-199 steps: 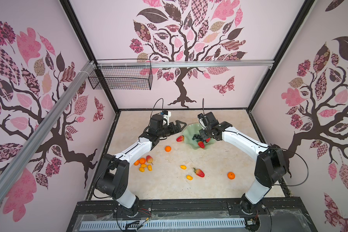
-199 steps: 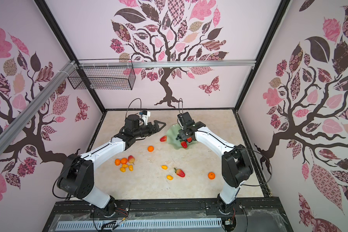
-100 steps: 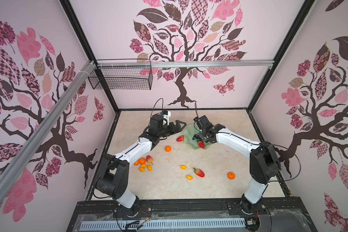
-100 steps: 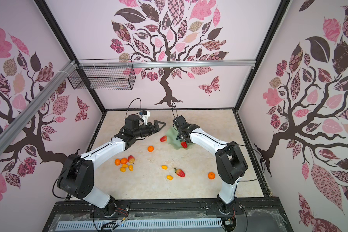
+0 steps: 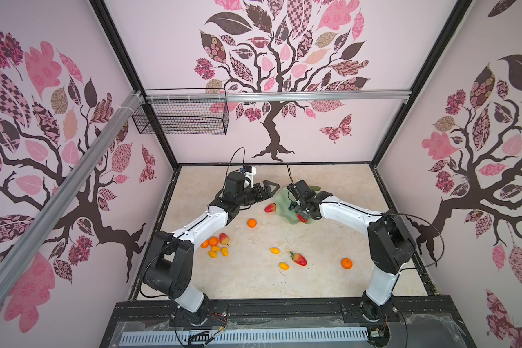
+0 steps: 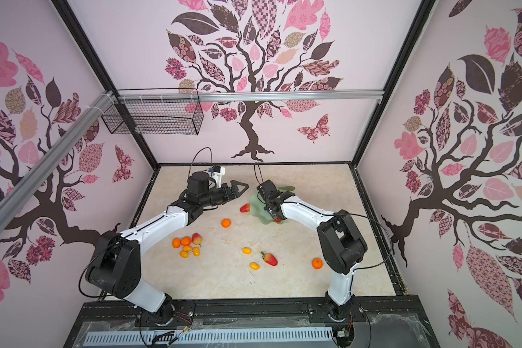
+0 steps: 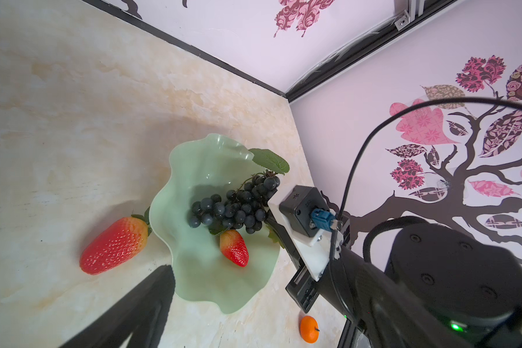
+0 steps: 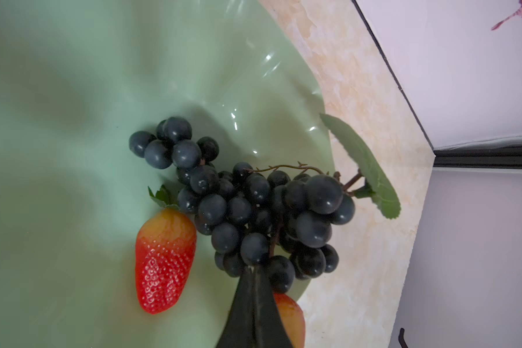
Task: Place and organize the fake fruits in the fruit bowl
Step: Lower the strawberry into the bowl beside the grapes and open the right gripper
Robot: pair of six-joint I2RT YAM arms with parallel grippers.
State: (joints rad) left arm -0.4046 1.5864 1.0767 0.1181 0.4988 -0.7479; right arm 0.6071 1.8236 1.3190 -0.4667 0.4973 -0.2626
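**Three fruits in, about a dozen to go**

Through the left wrist camera I see the bowl [image 7: 199, 271] holding the grapes [image 7: 235, 208] and one strawberry [image 7: 234, 247] lying against them. My right tool [image 8: 253, 271] is closed, its tip pressed into the bunch; I cannot tell whether it nips a stem. Behind it a red fruit [image 8: 290, 316] shows in part at the bowl's edge, and it lies inside. My left tool [image 5: 270, 191] hangs open and empty just beside the bowl.

A second strawberry [image 5: 270, 208] touches the rim from outside. Everything else is out on the tabletop [image 5: 247, 280]. One orange [image 5: 251, 223] sits near the bowl. Well away from the bowl is a cluster [image 5: 213, 241] of two oranges, the pear [image 5: 224, 238] and three small ovals. Also well off are two loose ovals [image 5: 274, 250], a third strawberry [image 5: 299, 259] and a last orange [image 5: 346, 263].

By my reckoning the job is barely begun. A dozen pieces are left to carry in, and the arranging inside the bowl comes with them.
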